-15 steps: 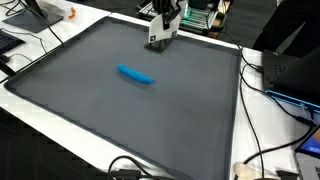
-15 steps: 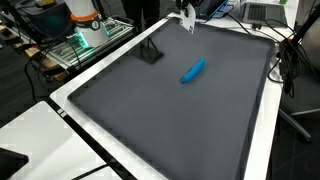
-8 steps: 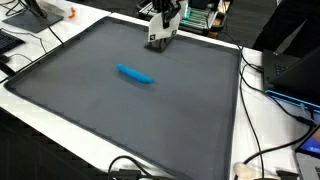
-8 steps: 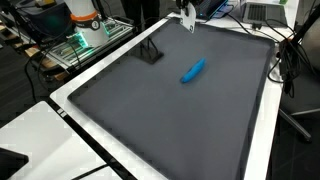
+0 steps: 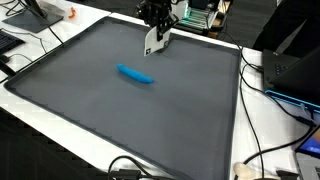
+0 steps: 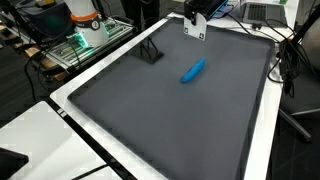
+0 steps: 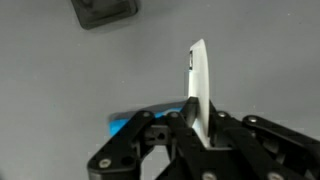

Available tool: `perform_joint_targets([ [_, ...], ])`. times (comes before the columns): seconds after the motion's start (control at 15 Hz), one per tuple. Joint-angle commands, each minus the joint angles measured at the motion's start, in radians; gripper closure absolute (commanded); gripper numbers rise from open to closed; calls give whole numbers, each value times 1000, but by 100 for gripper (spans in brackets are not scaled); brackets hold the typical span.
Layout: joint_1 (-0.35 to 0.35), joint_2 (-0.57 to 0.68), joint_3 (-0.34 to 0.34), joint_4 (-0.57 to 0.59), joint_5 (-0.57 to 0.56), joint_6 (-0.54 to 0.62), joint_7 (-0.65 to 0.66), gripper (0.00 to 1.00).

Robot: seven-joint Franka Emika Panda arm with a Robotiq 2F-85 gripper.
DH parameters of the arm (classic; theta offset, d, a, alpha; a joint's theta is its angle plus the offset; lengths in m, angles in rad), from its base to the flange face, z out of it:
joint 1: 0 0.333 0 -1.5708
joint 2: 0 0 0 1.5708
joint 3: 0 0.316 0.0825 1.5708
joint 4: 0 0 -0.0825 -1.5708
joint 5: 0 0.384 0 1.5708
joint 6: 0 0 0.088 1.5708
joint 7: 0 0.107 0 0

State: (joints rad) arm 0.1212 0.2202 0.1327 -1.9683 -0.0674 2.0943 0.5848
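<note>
My gripper (image 5: 155,18) is at the far edge of the dark grey mat (image 5: 120,110), shut on a thin white flat piece (image 5: 152,42) that hangs below the fingers well above the mat. Both also show in an exterior view: the gripper (image 6: 194,12) and the white piece (image 6: 192,29). In the wrist view the white piece (image 7: 198,80) stands edge-on between the jaws of the gripper (image 7: 198,120). A blue elongated object (image 5: 135,74) lies on the mat nearer the middle, apart from the gripper; it shows in both exterior views (image 6: 193,70) and partly behind the fingers (image 7: 122,123).
A small black stand (image 6: 150,53) sits on the mat near its far edge, also in the wrist view (image 7: 103,10). White table borders, cables (image 5: 262,150), a laptop (image 5: 300,75) and electronics (image 6: 85,35) surround the mat.
The gripper has turned and come down slightly with the white piece, which now hangs tilted and a little shifted. The blue object has not moved.
</note>
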Motion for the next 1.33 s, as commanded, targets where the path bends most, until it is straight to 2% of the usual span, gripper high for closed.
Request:
perform_joint_targets([
  [0.0,35,81,-30,82,-101,-2,-109,98],
  [0.33,50,187,-38,193,-129,-16,-266,98],
  [0.53,62,241,-51,249,-137,-32,-312,98],
  [1.27,94,371,-93,384,-153,-100,-368,98],
])
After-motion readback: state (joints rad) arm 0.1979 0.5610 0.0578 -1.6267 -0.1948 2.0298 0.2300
